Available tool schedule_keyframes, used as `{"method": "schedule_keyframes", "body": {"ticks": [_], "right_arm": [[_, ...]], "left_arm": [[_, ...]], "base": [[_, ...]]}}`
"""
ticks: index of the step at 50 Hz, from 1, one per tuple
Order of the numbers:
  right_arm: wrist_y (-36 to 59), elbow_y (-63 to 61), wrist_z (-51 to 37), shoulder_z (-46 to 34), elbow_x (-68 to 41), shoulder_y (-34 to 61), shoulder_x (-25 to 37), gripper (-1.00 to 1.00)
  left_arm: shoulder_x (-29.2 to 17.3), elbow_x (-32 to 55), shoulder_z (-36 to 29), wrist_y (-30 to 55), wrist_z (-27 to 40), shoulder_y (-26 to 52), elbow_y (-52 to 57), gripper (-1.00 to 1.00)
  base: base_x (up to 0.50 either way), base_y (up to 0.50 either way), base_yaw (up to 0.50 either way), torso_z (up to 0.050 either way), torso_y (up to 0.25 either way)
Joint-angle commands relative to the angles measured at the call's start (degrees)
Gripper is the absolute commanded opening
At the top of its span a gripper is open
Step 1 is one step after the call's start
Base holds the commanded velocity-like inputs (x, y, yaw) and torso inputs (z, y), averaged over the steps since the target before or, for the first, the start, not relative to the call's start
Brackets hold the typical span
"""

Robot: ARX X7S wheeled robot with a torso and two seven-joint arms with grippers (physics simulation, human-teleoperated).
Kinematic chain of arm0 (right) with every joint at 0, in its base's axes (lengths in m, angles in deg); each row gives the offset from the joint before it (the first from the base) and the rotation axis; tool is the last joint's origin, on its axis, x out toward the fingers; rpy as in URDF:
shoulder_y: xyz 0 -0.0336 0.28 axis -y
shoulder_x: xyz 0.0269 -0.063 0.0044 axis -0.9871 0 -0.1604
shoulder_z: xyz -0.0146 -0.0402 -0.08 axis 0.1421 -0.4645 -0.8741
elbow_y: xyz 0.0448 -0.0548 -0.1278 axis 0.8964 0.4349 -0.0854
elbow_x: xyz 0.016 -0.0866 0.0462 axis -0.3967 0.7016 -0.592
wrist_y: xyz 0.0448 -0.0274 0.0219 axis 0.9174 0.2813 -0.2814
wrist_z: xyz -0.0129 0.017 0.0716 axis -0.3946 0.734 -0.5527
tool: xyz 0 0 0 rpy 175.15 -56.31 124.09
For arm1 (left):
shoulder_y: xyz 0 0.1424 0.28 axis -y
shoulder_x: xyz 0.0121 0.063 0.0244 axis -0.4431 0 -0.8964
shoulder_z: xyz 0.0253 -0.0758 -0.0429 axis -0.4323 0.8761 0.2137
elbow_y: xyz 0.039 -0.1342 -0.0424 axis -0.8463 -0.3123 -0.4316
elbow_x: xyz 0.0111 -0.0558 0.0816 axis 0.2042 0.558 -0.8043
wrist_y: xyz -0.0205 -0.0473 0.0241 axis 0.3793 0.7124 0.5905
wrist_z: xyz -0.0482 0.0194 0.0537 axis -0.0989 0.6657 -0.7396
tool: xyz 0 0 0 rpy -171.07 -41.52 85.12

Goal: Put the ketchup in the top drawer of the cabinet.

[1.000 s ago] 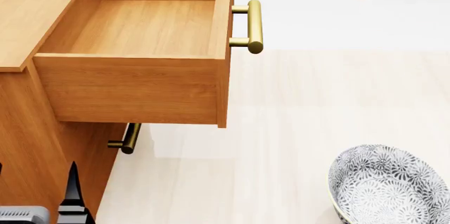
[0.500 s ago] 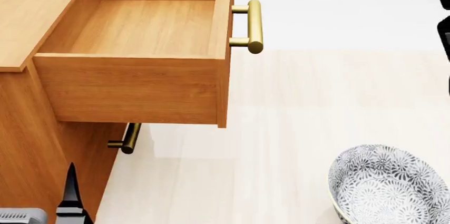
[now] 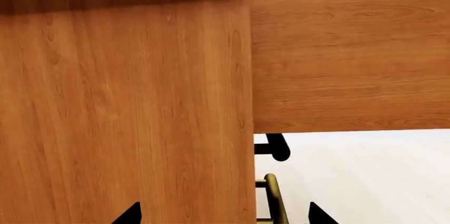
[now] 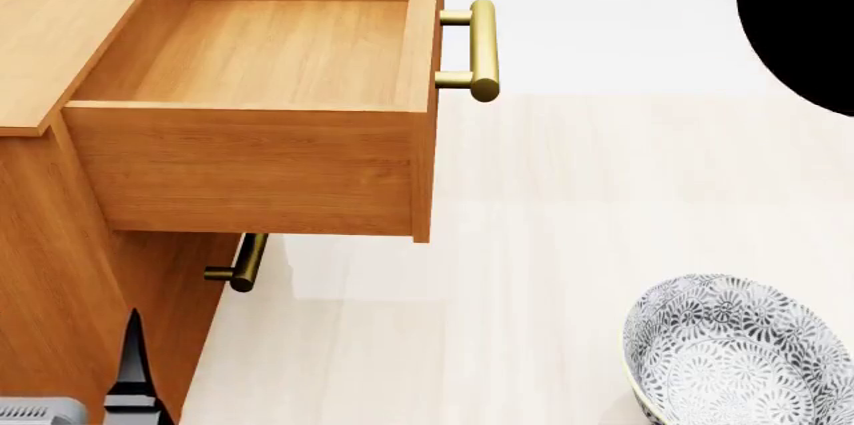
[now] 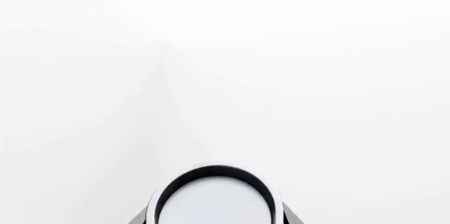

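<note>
Left fingers (image 3: 130,214) spread wide, holding nothing, close against cabinet (image 3: 126,103). Right gripper (image 5: 214,220) clasped round can (image 5: 214,198), silver lid showing. Top drawer (image 4: 267,45) open at ten o'clock, bowl (image 4: 734,355) at five.

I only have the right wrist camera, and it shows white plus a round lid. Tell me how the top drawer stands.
Observer: The top drawer is pulled out, and nothing lies in it.
Operator: Give me my arm's place relative to it.
Observer: In the head view a dark shape, probably your arm, fills the top right corner. It is off past the drawer's handle, not over the drawer.
Operator: Report what else is near.
Observer: A patterned bowl sits to the right, apart from the cabinet.
</note>
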Motion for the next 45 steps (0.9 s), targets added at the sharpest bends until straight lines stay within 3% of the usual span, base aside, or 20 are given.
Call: {"method": "schedule_keyframes", "body": {"ticks": [1, 37, 45], "right_arm": [[1.9, 9.6, 6.4, -2.6, 2.9, 4.7, -4.9, -1.0], [-4.8, 44.7, 23.0, -9.7, 12.8, 15.2, -20.6, -1.0], [-10.8, 63.4, 30.2, -12.1, 17.3, 19.7, -28.3, -1.0]], "left_arm": [[-0.1, 0.1, -0.2, 0.4, 0.4, -0.1, 0.8, 1.0], [0.0, 0.0, -1.3, 0.3, 0.8, 0.7, -0.4, 1.0], [-0.1, 0.2, -1.4, 0.1, 0.8, 0.8, -0.7, 1.0]], "base": [[0.0, 0.0, 0.0, 0.0, 0.0], [0.0, 0.0, 0.0, 0.0, 0.0], [0.0, 0.0, 0.0, 0.0, 0.001]]}}
